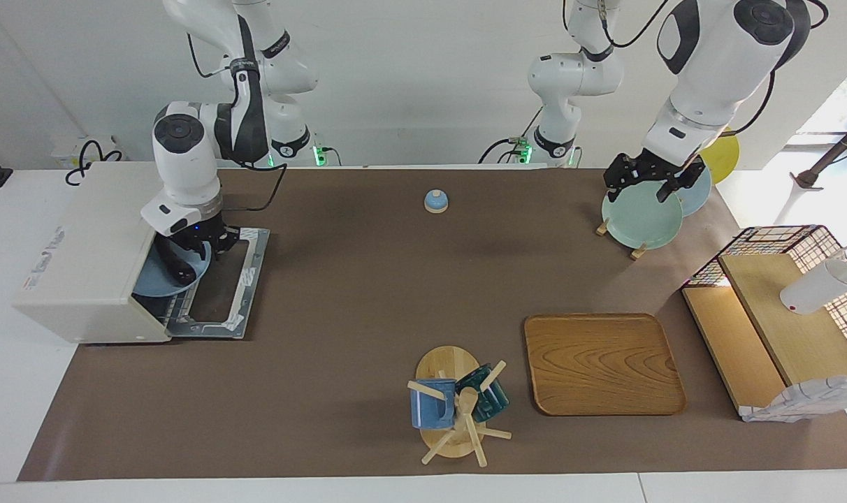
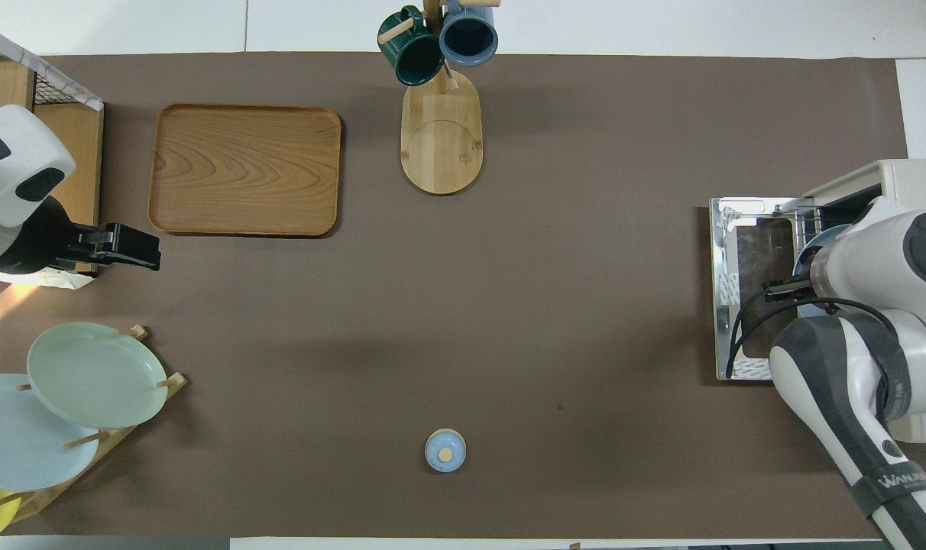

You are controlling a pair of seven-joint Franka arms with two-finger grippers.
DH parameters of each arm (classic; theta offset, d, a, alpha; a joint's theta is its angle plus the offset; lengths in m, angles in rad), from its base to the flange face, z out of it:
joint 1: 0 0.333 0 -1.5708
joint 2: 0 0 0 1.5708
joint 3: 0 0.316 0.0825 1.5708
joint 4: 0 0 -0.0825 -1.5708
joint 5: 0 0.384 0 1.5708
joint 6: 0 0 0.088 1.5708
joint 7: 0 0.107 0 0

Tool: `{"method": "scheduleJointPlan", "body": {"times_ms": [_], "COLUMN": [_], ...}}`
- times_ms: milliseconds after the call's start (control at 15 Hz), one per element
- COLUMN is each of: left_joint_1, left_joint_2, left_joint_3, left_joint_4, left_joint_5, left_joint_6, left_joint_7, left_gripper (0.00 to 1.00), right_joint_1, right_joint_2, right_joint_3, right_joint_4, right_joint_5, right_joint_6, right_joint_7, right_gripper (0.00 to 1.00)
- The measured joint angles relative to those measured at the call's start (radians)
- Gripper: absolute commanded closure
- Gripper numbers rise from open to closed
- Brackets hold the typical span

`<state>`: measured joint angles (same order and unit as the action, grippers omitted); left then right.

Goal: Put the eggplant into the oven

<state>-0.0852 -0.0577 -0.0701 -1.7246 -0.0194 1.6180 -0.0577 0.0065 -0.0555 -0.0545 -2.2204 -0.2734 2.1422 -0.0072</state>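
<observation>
Eggplant [image 1: 178, 263] lies dark and slim on a blue plate [image 1: 159, 281] that sits on the wire rack at the mouth of the oven [image 1: 88, 251], at my right arm's end of the counter [image 1: 367, 293]. In the facing view the oven door [image 1: 228, 283] lies folded down flat in front of it. My right jaws [image 1: 201, 246] hang just over the plate's nearer rim, right above the eggplant; whether they are released or grasping I cannot tell. My left jaws [image 1: 653, 183] wait, spread wide with nothing between them, beside a pale green plate [image 1: 640, 220] standing in a wooden rack at my left arm's end.

From overhead, my right arm covers most of the oven [image 2: 910, 183]; only a sliver of the blue plate [image 2: 814, 237] shows past the wrist, above the open door [image 2: 753, 290]. The eggplant is hidden there. My left jaws [image 2: 138, 248] hover beside a wooden tray [image 2: 245, 169].
</observation>
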Motion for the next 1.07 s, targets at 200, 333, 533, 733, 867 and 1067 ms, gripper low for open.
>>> {"method": "scheduleJointPlan", "body": {"times_ms": [200,333,533,733,867,1067], "left_joint_1": [0.000,0.000,0.000,0.000,0.000,0.000], "left_joint_2": [0.000,0.000,0.000,0.000,0.000,0.000], "left_joint_3": [0.001,0.001,0.001,0.001,0.001,0.001], "left_joint_4": [0.000,0.000,0.000,0.000,0.000,0.000], "left_joint_5": [0.000,0.000,0.000,0.000,0.000,0.000], "left_joint_6": [0.000,0.000,0.000,0.000,0.000,0.000], "left_joint_7": [0.000,0.000,0.000,0.000,0.000,0.000], "left_gripper": [0.00,0.00,0.00,0.00,0.00,0.00], "right_joint_1": [0.041,0.118,0.170,0.158,0.145,0.119], "right_joint_2": [0.000,0.009,0.087,0.154,0.172,0.182], "right_joint_3": [0.022,0.028,0.035,0.026,0.023,0.022], "right_joint_4": [0.100,0.093,0.022,-0.002,-0.008,-0.037], "right_joint_5": [0.074,0.106,0.107,0.107,0.107,0.107], "right_joint_6": [-0.105,-0.064,0.091,0.151,0.162,0.211], "right_joint_7": [-0.018,0.032,0.116,0.116,0.116,0.116], "right_gripper": [1.00,1.00,1.00,1.00,1.00,1.00]}}
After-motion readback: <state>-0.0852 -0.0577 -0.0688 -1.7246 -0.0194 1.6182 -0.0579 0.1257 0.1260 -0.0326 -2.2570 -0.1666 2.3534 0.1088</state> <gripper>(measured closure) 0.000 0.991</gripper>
